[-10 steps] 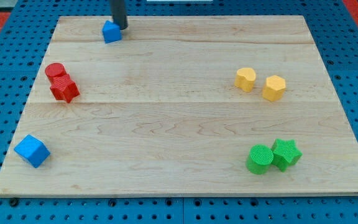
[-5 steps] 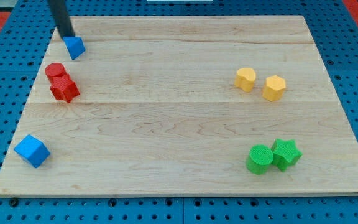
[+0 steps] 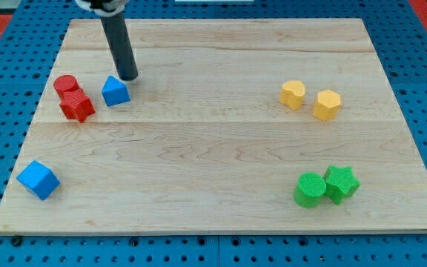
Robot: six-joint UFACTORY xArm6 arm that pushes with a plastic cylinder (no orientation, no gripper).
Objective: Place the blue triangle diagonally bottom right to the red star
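The blue triangle [image 3: 115, 91] lies on the wooden board, just right of the red star [image 3: 75, 106], a little higher than the star's middle and apart from it by a small gap. A red cylinder [image 3: 65, 84] touches the star on its upper left. My tip [image 3: 129, 76] stands just above and to the right of the blue triangle, close to its upper right corner; I cannot tell if it touches.
A blue cube [image 3: 37, 179] sits at the board's lower left. A yellow heart [image 3: 292, 94] and a yellow hexagon [image 3: 327, 104] are at the right. A green cylinder [image 3: 310, 190] and a green star [image 3: 341, 183] are at the lower right.
The blue triangle moved from the top edge left and then down-right, ending beside the red star. My tip swung left and then came down to the triangle's upper right.
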